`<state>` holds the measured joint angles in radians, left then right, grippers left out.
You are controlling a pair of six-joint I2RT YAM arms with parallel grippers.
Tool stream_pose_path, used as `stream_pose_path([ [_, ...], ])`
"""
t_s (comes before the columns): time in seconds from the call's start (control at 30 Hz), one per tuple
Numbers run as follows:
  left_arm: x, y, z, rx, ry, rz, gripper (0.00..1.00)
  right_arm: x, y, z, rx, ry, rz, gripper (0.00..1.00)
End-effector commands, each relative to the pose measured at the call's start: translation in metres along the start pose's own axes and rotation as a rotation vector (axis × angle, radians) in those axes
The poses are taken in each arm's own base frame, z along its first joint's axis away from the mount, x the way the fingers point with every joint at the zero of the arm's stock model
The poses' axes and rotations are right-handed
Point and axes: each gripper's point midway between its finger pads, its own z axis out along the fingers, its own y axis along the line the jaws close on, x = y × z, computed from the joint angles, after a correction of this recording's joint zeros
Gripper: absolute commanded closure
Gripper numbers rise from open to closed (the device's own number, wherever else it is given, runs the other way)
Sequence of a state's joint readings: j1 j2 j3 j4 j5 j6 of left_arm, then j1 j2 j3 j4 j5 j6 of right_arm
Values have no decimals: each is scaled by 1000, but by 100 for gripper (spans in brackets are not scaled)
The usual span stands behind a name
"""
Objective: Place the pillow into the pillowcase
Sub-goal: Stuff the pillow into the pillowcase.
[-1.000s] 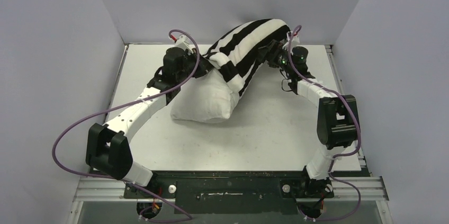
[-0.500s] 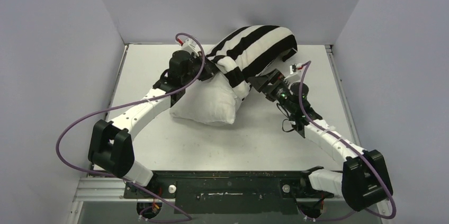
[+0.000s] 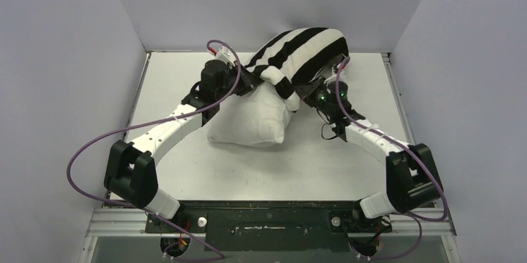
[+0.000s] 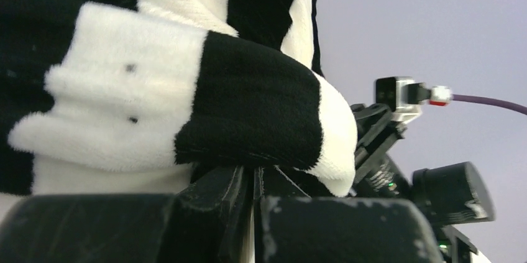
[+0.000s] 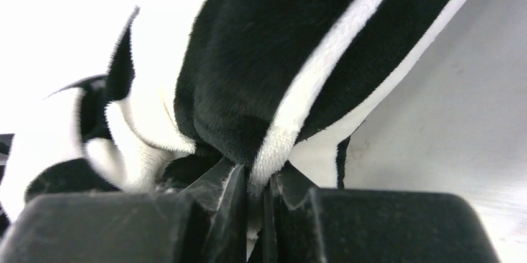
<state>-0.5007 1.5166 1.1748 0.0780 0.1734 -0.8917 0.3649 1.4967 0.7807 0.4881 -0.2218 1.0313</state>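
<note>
The off-white pillow (image 3: 252,120) lies in the middle of the table, its far end inside the black-and-white striped pillowcase (image 3: 301,51), which bulges up toward the back wall. My left gripper (image 3: 248,79) is shut on the pillowcase's bunched rim (image 4: 186,107) on the left side. The right gripper (image 3: 304,95) is shut on a fold of the striped rim (image 5: 273,145) on the right side. The near half of the pillow is bare.
The white table (image 3: 348,163) is boxed in by grey walls at the left, back and right. Purple cables (image 3: 87,151) loop beside both arms. The right arm's wrist camera (image 4: 453,191) shows in the left wrist view.
The right arm moved its open gripper to the rim's right side and shut on it. The pillowcase settled lower over the pillow. The left grip held.
</note>
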Motion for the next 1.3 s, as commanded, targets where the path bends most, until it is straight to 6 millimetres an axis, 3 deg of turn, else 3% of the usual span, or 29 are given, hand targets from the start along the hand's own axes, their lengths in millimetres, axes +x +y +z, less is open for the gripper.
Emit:
stream_pose_path([
  [0.0,-53,-115,-29,329,-140,-92,100,-150,105,-71,-19,-365,-304,100],
  [0.07,-55,-139,-41,418,-162,-158,100,-187,145,-102,-11,-436,-415,100],
  [0.13,-59,-146,-50,452,-187,-200,100,-212,175,-119,9,-466,-490,100],
  [0.2,-57,-139,-51,435,-204,-200,100,-226,193,-119,14,-468,-534,100],
  [0.27,-48,-113,-44,370,-203,-175,100,-219,190,-97,-1,-415,-558,100],
  [0.37,-29,-65,-34,283,-187,-160,100,-166,155,-45,-35,-242,-605,94],
  [0.4,-21,-49,-31,259,-176,-157,100,-145,142,-32,-40,-184,-621,88],
  [0.47,-7,-23,-27,226,-154,-174,100,-114,116,-26,-3,-82,-639,66],
  [0.53,4,-3,-26,211,-129,-185,100,-103,112,-43,14,-25,-653,48],
  [0.63,13,15,-27,191,-108,-195,100,-91,130,-80,12,40,-692,27],
  [0.73,17,21,-27,187,-106,-202,100,-48,160,-107,-43,121,-743,8],
  [0.87,20,20,-25,197,-89,-226,100,15,182,-132,-64,157,-800,1],
  [1.0,20,18,-27,215,-90,-266,100,91,195,-153,-149,191,-893,1],
  [1.07,18,15,-28,224,-94,-277,100,115,200,-163,-171,159,-981,0],
  [1.17,17,11,-30,237,-94,-289,100,129,196,-164,-113,81,-1172,0],
  [1.27,19,2,-33,266,-76,-311,100,118,176,-142,57,-28,-1335,0],
])
